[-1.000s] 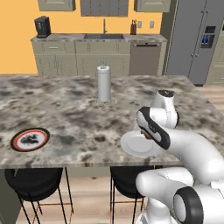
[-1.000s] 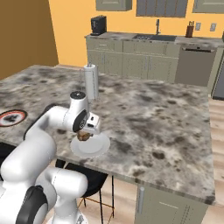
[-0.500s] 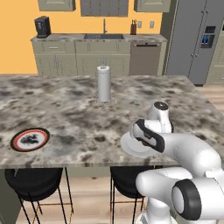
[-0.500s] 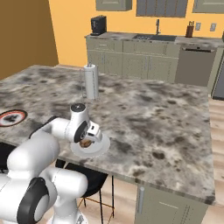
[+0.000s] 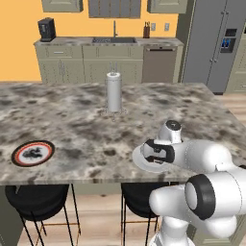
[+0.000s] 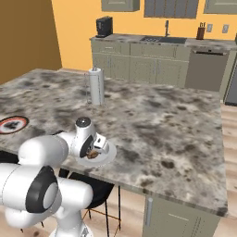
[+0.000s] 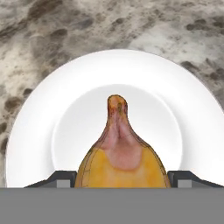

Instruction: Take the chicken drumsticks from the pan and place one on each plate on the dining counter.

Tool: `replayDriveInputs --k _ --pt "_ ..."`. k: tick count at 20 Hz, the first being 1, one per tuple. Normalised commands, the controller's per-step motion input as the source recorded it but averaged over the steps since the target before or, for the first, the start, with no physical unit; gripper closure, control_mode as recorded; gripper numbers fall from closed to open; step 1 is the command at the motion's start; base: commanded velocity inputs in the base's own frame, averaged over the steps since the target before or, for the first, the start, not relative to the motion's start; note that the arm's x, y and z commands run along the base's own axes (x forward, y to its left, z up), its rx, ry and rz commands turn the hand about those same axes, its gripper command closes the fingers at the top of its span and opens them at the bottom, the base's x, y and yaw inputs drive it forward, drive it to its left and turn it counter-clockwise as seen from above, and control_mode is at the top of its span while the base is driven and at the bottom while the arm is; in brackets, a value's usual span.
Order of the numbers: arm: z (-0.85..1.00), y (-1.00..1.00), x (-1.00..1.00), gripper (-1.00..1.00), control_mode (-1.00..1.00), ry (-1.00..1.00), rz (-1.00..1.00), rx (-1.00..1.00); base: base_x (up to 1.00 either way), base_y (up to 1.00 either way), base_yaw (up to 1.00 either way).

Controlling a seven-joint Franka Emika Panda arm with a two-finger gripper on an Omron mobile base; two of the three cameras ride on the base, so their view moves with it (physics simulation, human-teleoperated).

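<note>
In the left base view the white arm folds low across the lower right of the frame, and its gripper (image 5: 153,153) sits right over the plain white plate (image 5: 140,160) near the front edge of the marble worktop (image 5: 72,120). In the right base view the same gripper (image 6: 94,151) hangs just above that white plate (image 6: 109,152), left of centre in the frame, with a brown chicken drumstick (image 6: 92,155) held in its fingers.

The hand view looks straight down at the white plate (image 7: 43,113), which spans most of the frame against the mottled marble. The chicken drumstick (image 7: 120,153) lies at the lower middle, its narrow end pointing toward the top of the frame and its broad golden body at the bottom. The two dark fingertips (image 7: 61,178) stand on either side of that broad end, close against it, so the gripper is closed around the chicken drumstick over the plate's centre.

The dark-rimmed plate (image 5: 32,153) lies well apart at the lower left of the left base view, close to the worktop's front edge, and at the left edge of the right base view (image 6: 11,124). An upright paper towel roll (image 5: 114,92) stands toward the middle of the worktop, well behind both plates.
</note>
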Motion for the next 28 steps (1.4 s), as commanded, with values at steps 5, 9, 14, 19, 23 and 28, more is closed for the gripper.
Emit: replayDriveInputs --k 5,9,14,19,23,28 --pt "-0.14 0.00 0.11 1.00 -1.00 -0.01 -0.02 0.00 0.00 0.00 0.00" --pt "-0.06 0.00 0.02 1.00 -1.00 -0.02 0.00 0.00 0.00 0.00 0.00" --pt "-0.02 0.00 0.07 1.00 -1.00 -0.03 0.00 0.00 0.00 0.00 0.00" --pt "-0.09 0.00 0.14 1.00 -1.00 -0.02 -0.01 -0.01 0.00 0.00 0.00" --pt "-0.13 0.00 0.08 1.00 -1.00 -0.01 -0.01 0.00 0.00 0.00 0.00" --pt "-0.11 0.00 0.05 1.00 -1.00 -0.01 0.00 0.00 0.00 0.00 0.00"
